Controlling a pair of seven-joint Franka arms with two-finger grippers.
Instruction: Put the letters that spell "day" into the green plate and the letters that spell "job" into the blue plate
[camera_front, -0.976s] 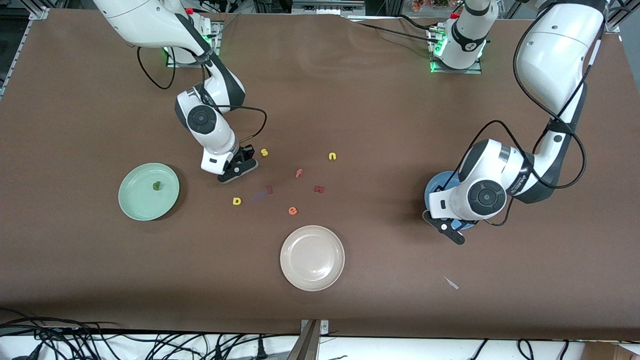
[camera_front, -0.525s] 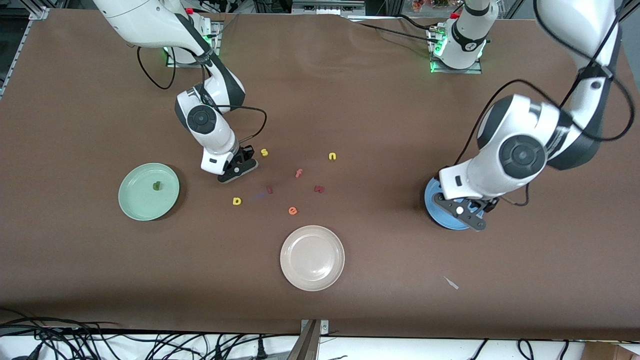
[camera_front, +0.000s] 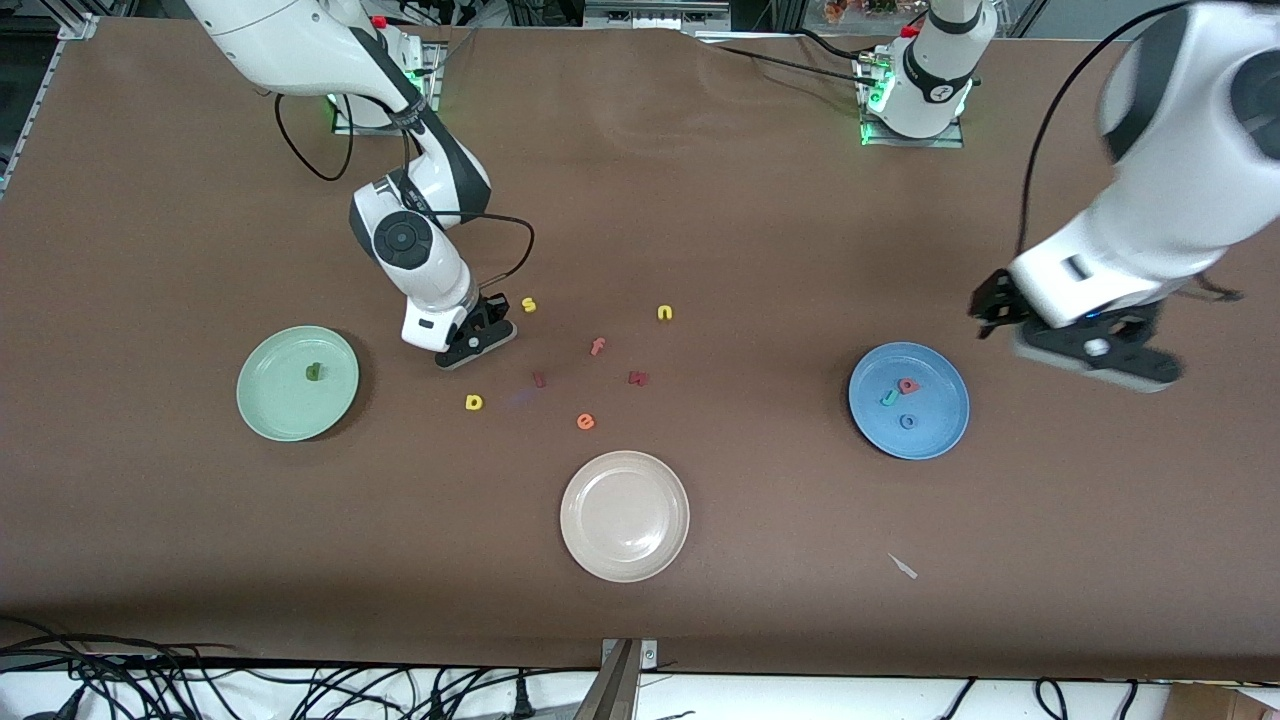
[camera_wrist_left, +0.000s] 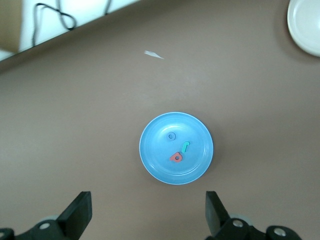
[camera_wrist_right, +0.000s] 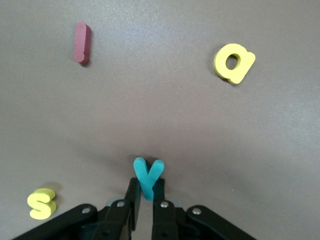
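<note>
The green plate (camera_front: 280, 400) holds the dark green d (camera_front: 314, 372). The yellow a (camera_front: 474, 402) (camera_wrist_right: 233, 62) lies on the table between the green plate and the scattered letters. My right gripper (camera_front: 478, 335) (camera_wrist_right: 146, 187) is low at the table, shut on the teal y (camera_wrist_right: 148, 177). In the blue plate (camera_front: 940, 415) (camera_wrist_left: 160, 170) lie the teal j (camera_front: 888, 398) (camera_wrist_left: 185, 146), the red b (camera_front: 908, 385) (camera_wrist_left: 176, 157) and the blue o (camera_front: 907, 422) (camera_wrist_left: 172, 136). My left gripper (camera_front: 1090, 345) (camera_wrist_left: 147, 215) hangs high, open and empty, beside the blue plate toward the left arm's end.
A cream plate (camera_front: 625, 515) sits near the front edge. Loose letters lie mid-table: yellow s (camera_front: 529, 305), yellow n (camera_front: 665, 313), orange-red f (camera_front: 597, 346), orange e (camera_front: 586, 422), and two dark red pieces (camera_front: 539, 379) (camera_front: 639, 378). A white scrap (camera_front: 904, 567) lies nearer the camera than the blue plate.
The left arm has lifted off the blue plate and swung toward its own end of the table, uncovering the three letters. The right gripper has stayed in place, closing on the y.
</note>
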